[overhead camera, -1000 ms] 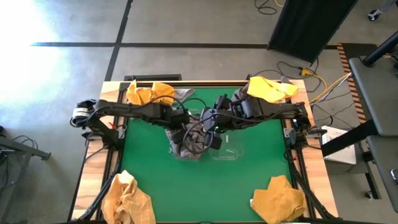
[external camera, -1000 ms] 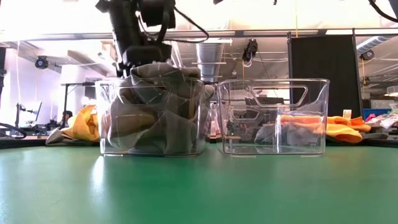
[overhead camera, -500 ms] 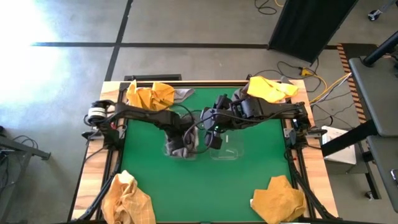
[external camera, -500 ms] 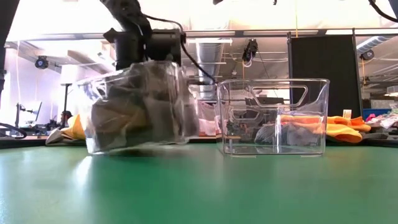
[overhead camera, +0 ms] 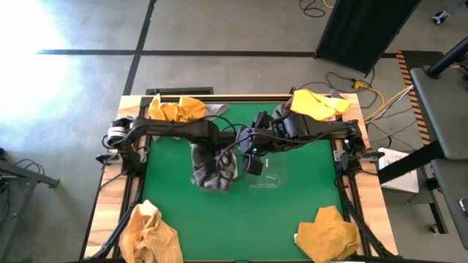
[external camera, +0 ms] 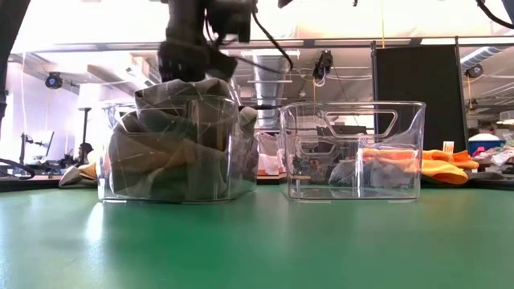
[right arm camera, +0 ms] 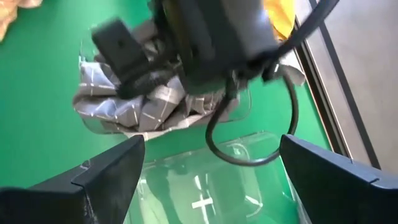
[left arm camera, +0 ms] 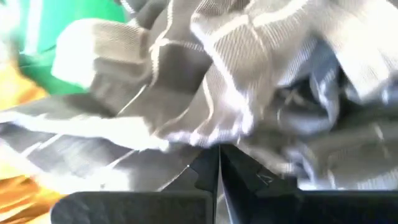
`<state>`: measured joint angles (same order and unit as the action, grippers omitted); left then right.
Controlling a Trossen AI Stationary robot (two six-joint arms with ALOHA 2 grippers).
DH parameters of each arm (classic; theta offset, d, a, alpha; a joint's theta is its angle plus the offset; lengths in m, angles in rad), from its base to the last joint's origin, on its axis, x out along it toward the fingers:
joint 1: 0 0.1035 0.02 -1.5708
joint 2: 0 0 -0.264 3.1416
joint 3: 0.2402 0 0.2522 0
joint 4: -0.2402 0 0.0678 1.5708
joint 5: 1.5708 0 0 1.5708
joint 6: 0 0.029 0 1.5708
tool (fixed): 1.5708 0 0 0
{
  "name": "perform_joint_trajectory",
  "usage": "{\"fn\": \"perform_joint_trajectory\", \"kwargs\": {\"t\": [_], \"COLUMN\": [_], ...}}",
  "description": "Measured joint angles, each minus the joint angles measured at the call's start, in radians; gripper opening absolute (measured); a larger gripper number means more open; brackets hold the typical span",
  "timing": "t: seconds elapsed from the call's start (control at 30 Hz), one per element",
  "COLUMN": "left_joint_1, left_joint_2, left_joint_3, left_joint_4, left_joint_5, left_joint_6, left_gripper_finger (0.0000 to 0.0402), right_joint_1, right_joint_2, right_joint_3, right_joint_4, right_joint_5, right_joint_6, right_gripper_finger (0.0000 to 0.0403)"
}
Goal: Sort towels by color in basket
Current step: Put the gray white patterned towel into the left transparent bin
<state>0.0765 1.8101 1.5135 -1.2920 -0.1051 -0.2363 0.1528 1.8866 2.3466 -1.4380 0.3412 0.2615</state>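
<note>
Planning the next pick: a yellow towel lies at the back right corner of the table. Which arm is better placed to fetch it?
Likely the right. Its tool hangs open over the empty clear bin, nearer that yellow towel. The left tool is shut down among the grey towels.

No readable text, label, brand, number or sign shows in any of the views.

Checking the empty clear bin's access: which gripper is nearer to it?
Right. The right gripper hangs open over the empty bin. The left gripper is beside it, pressed shut into the grey towels.
</note>
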Motion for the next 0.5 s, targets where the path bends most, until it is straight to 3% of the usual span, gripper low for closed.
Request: {"fn": "perform_joint_trajectory", "kwargs": {"t": [0.2, 0.5], "left_joint_1": [0.024, 0.086], "left_joint_2": [-0.036, -0.044], "left_joint_3": [-0.005, -0.181], "left_joint_4": [-0.125, -0.141], "left_joint_5": [-0.066, -0.065], "left_joint_6": [0.041, -0.066], "left_gripper_finger": [0.0001, 0.0001], "right_joint_1": [0.003, 0.012], "right_joint_2": [0.000, 0.000], "right_joint_3": [0.000, 0.000], "right_joint_4": [-0.019, -0.020], "right_joint_5": [0.000, 0.000], "right_joint_6": [0.031, 0.039], "right_gripper_finger": [0.0366, 0.0366]}}
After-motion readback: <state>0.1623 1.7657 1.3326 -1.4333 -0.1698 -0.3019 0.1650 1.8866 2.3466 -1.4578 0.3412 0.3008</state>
